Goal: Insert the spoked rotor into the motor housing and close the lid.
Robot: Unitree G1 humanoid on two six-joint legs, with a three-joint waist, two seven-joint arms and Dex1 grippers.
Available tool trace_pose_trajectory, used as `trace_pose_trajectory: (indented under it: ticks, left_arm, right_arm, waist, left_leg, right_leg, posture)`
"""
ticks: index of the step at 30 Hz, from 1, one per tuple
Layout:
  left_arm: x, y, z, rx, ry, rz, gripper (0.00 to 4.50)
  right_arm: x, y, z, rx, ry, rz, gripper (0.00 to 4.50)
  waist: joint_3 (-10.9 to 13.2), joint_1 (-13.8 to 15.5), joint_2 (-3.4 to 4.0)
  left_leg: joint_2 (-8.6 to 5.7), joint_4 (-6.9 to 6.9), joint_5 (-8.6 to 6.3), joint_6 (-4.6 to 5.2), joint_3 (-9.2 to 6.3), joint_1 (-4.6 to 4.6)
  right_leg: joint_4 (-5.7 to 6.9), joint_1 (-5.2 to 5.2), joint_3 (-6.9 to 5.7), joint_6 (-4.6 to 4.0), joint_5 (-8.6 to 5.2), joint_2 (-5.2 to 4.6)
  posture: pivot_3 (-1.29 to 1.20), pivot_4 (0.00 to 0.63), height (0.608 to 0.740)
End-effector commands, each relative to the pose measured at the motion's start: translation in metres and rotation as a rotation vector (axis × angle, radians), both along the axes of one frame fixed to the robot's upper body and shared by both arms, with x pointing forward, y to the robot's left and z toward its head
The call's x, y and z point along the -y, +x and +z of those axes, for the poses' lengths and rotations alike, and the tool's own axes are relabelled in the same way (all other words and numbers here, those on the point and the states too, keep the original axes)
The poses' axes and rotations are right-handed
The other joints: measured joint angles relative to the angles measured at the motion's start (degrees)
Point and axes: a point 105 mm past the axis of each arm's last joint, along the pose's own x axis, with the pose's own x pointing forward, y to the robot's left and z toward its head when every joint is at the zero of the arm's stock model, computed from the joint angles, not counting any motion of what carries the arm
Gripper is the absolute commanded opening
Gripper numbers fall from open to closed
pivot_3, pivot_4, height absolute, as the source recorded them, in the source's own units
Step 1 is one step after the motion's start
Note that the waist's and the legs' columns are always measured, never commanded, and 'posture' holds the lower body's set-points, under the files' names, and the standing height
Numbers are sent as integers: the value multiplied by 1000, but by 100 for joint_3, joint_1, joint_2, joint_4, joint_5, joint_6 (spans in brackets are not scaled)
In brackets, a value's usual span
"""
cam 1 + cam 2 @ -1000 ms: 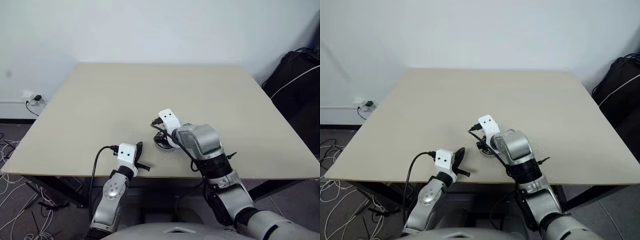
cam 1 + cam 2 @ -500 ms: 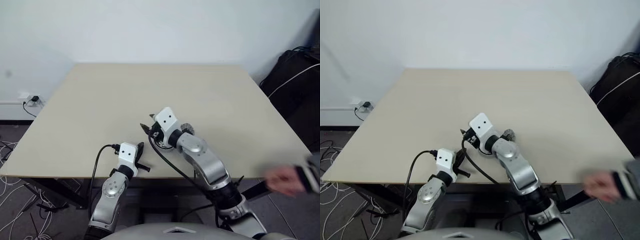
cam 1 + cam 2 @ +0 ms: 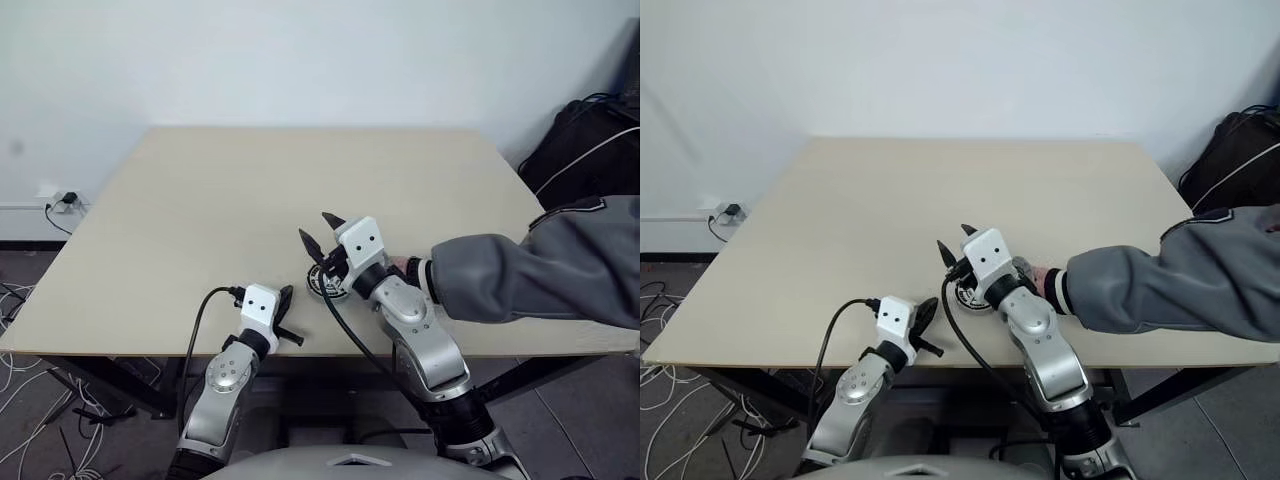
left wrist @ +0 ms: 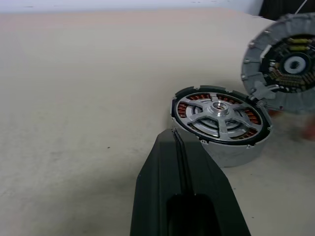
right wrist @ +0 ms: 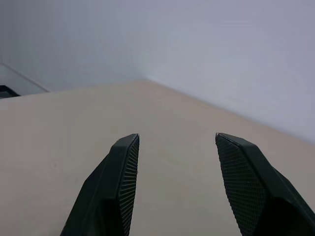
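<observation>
1. Judging from the left wrist view, the insertion step looks complete: the spoked rotor (image 4: 220, 116) lies flat inside the motor housing (image 4: 231, 152), with copper windings visible through the gaps between its spokes. Closing the lid appears to be the step in hand.
2. The motor housing stands on the surface (image 3: 200, 210) near its front edge, just ahead of the left pincer (image 3: 284, 322) and under the right pincer (image 3: 322, 231). Its open face and the rotor hub point straight up; the axis is vertical.
3. A round part (image 4: 285, 64) with a segmented rim and a dark inner face stands on edge beside the housing, touching or almost touching its rim. This is probably the lid; its face points sideways, so its axis is near level.
4. The left pincer is fully closed and holds nothing. The right pincer is raised above the housing, jaws apart and empty.
5. A person's sleeve (image 3: 520, 275) reaches in from the right; the hand (image 3: 1045, 283) is close to the parts.
6. The next move calls for tipping the upright part flat and seating it square on the housing rim.
</observation>
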Motion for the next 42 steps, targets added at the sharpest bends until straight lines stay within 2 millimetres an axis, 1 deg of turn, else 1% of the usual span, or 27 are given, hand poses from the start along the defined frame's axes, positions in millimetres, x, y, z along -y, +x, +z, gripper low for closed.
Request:
trace_pose_trajectory:
  ticks: [1,27,30,32,34,37,40,42]
  left_arm:
    - [4,5,13,50,-17,-15,0]
    - [4,5,16,56,-22,-4,0]
    - [5,4,15,53,-23,-4,0]
    - [5,4,15,51,-25,-3,0]
    - [5,4,15,50,-25,-4,0]
    - [6,5,14,48,-29,-1,0]
    - [4,4,14,46,-34,13,0]
    - [4,4,13,45,-36,20,0]
  right_arm:
    - [-2,-3,17,53,26,8,2633]
    - [-5,-3,12,16,13,27,2633]
    - [-5,-2,-4,-71,-167,101,2633]
    - [-3,-6,-19,-136,-336,197,2633]
    - [2,-9,-29,-190,-443,259,2633]
    - [19,-6,-48,-303,-622,308,2633]
    - [29,-7,-58,-381,-727,367,2633]
    - [33,-7,-63,-402,-778,395,2633]
  waist:
    - [0,2,0]
    - [0,17,0]
    - [0,16,0]
    - [0,21,0]
    - [0,43,-2]
    - [1,76,0]
    - [0,93,-1]
    - [0,98,-1]
  left_leg:
    - [0,0,0,0,0,0]
    - [0,0,0,0,0,0]
    - [-1,2,0,1,1,0]
    - [-2,6,1,2,3,0]
    - [-3,10,2,4,4,0]
    - [0,9,2,4,4,0]
    - [0,8,2,4,2,0]
    - [-1,8,2,5,2,0]
  right_leg:
    - [0,0,0,-1,1,0]
    - [0,0,-1,-7,4,0]
    - [1,1,-1,-14,8,0]
    - [0,2,-6,-15,9,-4]
    - [0,3,-20,-15,10,-12]
    - [1,0,-31,-16,10,-13]
    - [-2,1,-37,-17,10,-14]
    - [-3,2,-37,-17,10,-15]
  posture:
    - [0,0,740]
    - [0,0,740]
    - [0,0,740]
    - [0,0,740]
    - [0,0,740]
    - [0,0,740]
    - [0,0,740]
    - [0,0,740]
